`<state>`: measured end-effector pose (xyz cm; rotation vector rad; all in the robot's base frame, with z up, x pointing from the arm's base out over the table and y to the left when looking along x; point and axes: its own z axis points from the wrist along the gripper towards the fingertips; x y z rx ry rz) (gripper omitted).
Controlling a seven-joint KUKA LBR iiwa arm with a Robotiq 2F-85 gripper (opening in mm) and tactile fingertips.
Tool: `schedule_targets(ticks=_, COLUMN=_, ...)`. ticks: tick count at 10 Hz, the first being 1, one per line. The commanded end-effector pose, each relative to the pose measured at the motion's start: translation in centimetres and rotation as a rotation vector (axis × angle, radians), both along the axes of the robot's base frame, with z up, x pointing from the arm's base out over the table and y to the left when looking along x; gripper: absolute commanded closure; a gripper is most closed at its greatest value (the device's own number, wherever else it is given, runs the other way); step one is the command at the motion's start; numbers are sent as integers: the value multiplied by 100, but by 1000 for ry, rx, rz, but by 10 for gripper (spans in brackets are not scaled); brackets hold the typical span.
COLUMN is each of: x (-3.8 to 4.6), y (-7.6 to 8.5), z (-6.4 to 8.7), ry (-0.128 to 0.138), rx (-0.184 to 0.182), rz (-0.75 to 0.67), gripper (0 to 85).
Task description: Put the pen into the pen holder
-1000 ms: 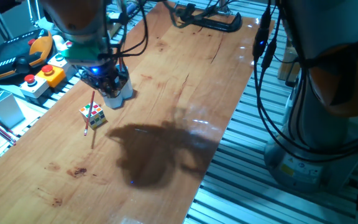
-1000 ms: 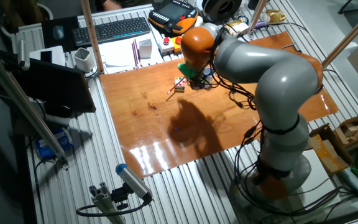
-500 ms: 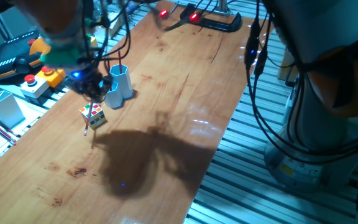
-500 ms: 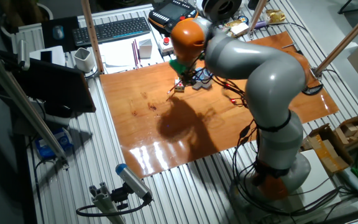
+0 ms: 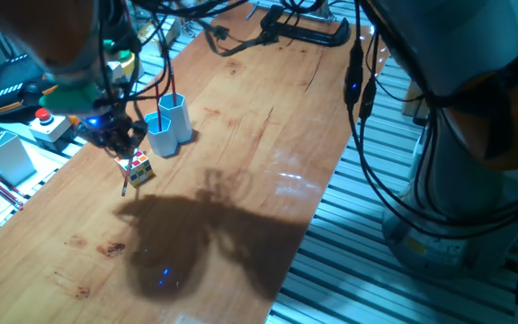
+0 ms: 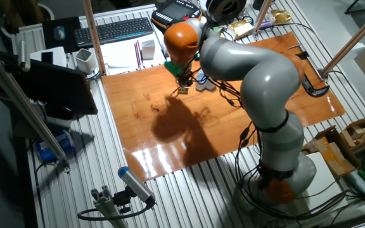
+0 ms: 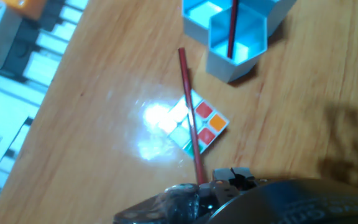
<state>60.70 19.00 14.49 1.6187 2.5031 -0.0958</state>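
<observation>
A thin red pen [image 7: 189, 118] lies on the wooden table across a small colour cube [image 7: 197, 127]; it also shows in one fixed view [image 5: 126, 184]. Two more red pens stand in the light-blue pen holder [image 7: 238, 56], which also shows in one fixed view [image 5: 169, 124]. My gripper [image 5: 115, 137] hovers low over the cube and the lying pen, just left of the holder. It holds nothing and its jaws are shut. In the hand view only its blurred body [image 7: 219, 186] shows at the bottom edge, over the pen's near end.
A white box container [image 5: 12, 157] and an emergency-stop box [image 5: 57, 117] stand off the table's left edge, with a teach pendant [image 5: 21, 85] behind. A black clamp [image 5: 304, 31] and cables lie at the table's far end. The arm's shadow falls on the near table.
My gripper has moved left from above the pen holder to above the cube and the lying pen. Two red pens now stand free in the holder.
</observation>
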Motion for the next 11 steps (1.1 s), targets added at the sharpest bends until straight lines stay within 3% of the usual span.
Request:
schedule_targets(ticks=1, x=3, y=43, z=-22, ry=-8, rx=3, rz=1, gripper=843)
schedule_targets(ticks=3, x=13, y=174, z=-33, ry=-9, rx=-20, rz=3, gripper=843)
schedule_targets(ticks=5, x=24, y=213, z=-92, ry=-31, rx=-45, rz=13, gripper=843)
schedule_targets(ticks=7, x=50, y=211, z=-143, ry=-56, rx=-27, rz=1, gripper=827)
schedule_targets(ticks=9, x=49, y=217, z=-161, ry=-64, rx=-24, rz=-18, gripper=690)
schedule_targets(ticks=11, x=53, y=222, z=-200, ry=-68, rx=-46, rz=-15, gripper=490)
